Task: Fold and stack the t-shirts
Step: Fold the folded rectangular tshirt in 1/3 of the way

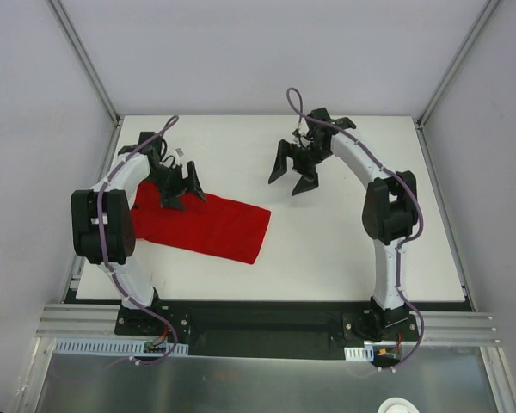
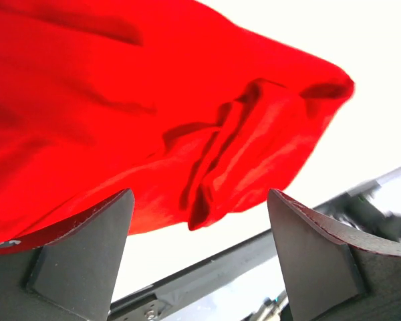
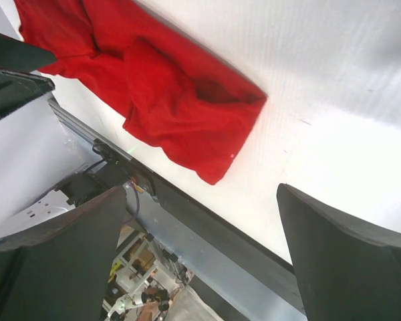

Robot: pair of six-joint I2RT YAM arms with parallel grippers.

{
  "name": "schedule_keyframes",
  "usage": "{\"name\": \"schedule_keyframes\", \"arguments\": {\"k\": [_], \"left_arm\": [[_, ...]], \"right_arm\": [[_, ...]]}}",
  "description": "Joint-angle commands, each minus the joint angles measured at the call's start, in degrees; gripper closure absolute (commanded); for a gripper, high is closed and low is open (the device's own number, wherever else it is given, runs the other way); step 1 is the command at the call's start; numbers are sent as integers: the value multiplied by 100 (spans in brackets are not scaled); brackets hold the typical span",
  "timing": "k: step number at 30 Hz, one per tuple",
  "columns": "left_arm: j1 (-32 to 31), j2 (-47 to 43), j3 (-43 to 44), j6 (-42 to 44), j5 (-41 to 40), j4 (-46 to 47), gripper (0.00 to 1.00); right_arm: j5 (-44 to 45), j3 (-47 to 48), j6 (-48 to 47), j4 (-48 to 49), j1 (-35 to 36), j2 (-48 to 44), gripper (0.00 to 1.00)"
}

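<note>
The red t-shirt (image 1: 202,225) lies folded into a long band on the left half of the white table (image 1: 353,249), slanting from the left arm toward the middle. My left gripper (image 1: 183,191) hovers over the band's far edge, open, with nothing between its fingers. In the left wrist view the t-shirt (image 2: 120,107) fills the upper frame, with a creased fold near its corner, beyond the left gripper (image 2: 200,194). My right gripper (image 1: 292,176) hangs open over bare table at the middle back, apart from the cloth. The right wrist view shows the t-shirt (image 3: 160,87) beyond the right gripper (image 3: 200,189).
A black strip and an aluminium rail (image 1: 267,325) run along the near table edge, where both arm bases are bolted. Pale enclosure walls stand to the left, right and back. Part of the left gripper (image 3: 13,73) shows at the right wrist view's left edge.
</note>
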Motion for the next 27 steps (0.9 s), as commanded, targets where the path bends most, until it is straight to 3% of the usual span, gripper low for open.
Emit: {"name": "schedule_keyframes", "arguments": {"k": [1, 2, 6, 20, 27], "left_arm": [[-71, -141, -203, 393, 1269, 246, 18], [-71, -106, -272, 349, 1767, 499, 18], [-71, 158, -545, 76, 2518, 931, 17], [-54, 1098, -467, 146, 2519, 1099, 19], [-97, 1362, -291, 137, 2589, 1099, 26]], "right_arm": [[56, -101, -430, -370, -228, -452, 0], [66, -145, -465, -440, -254, -469, 0], [136, -417, -527, -476, -325, -575, 0], [215, -699, -483, -476, -325, -777, 0], [206, -620, -404, -476, -325, -768, 0]]}}
